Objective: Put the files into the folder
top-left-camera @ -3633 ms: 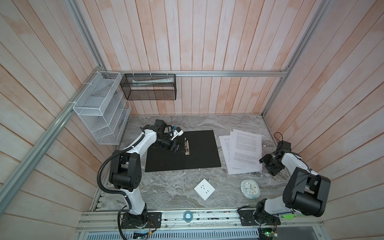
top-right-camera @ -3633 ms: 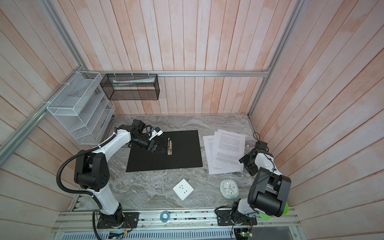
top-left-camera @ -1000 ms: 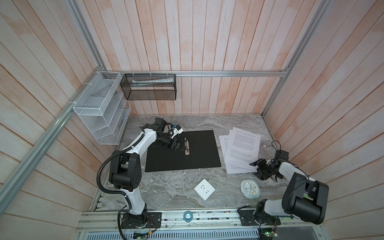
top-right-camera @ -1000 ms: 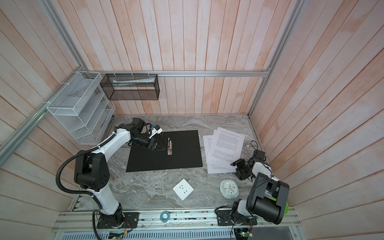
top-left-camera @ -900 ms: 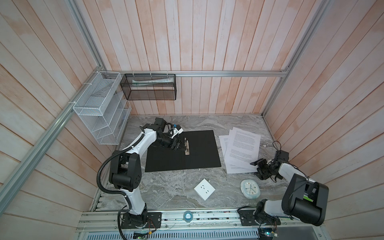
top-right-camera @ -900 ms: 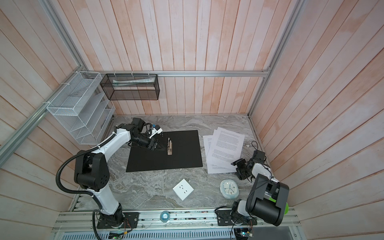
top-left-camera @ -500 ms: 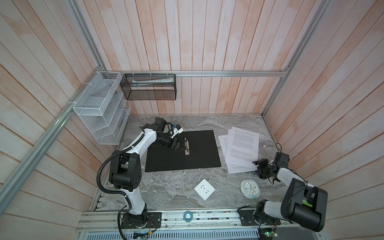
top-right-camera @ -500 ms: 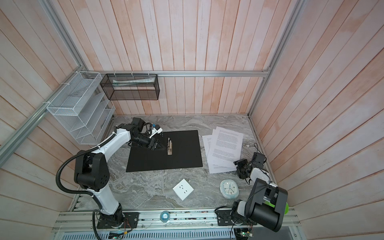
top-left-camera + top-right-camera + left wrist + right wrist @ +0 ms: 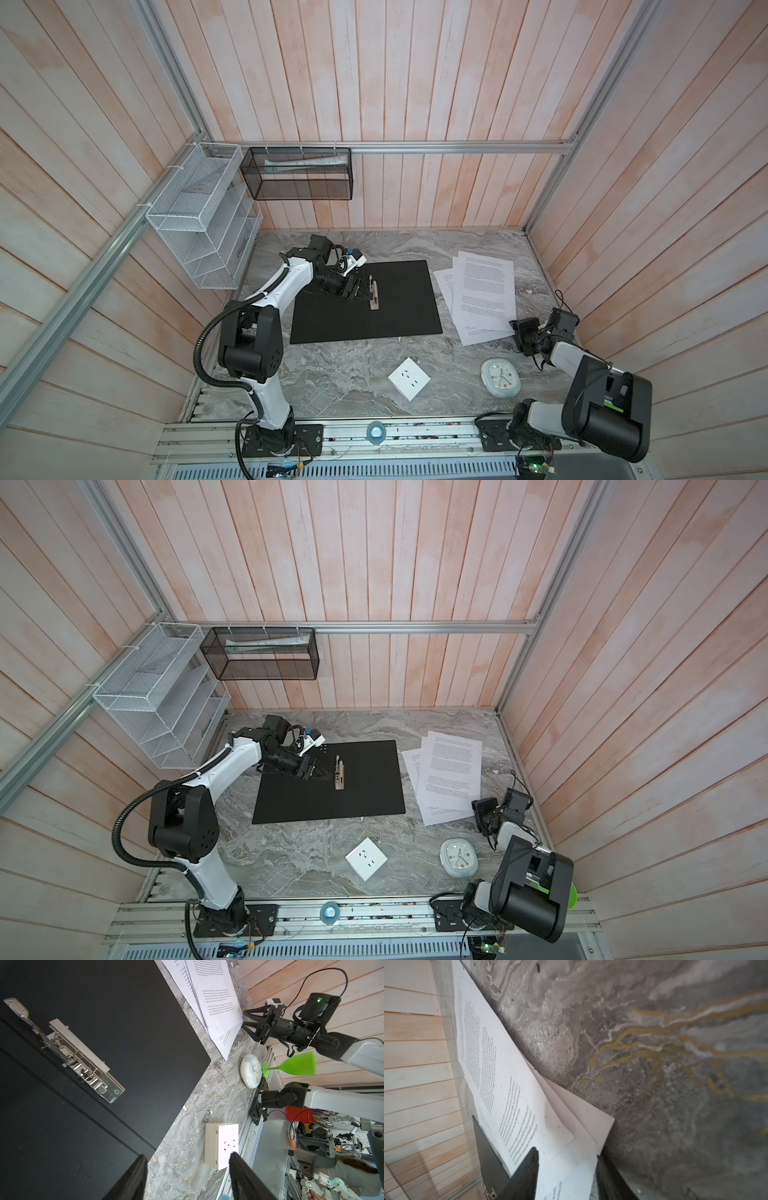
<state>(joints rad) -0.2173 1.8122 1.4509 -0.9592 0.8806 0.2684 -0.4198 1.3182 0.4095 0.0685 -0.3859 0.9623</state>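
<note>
The right claw (image 9: 566, 1153) has its jaws apart and straddles the near corner of the files (image 9: 508, 1095), one finger on each side of the fanned sheet corners. It is not pinching them yet. That corner is a sensible place to take hold, I judge, because there the sheets overlap and one bite could catch them all. The stack lies on the tabletop (image 9: 332, 374) close to the right wall (image 9: 415, 1043), so there is little room on that side, and the claw reaches in low from the near edge. The clock (image 9: 500, 378) sits just beside that approach and could be knocked by the arm. Between the files and the folder (image 9: 395, 299) runs a bare strip of tabletop, a free lane for dragging or carrying the sheets across. The folder lies open and flat with its black inside up. The socket plate (image 9: 409, 378) in front of it is well apart from that path. The left claw (image 9: 354, 291) is open and empty, held well up over the folder just beside the clip (image 9: 374, 295), probably to pin the folder down while the sheets arrive.
</note>
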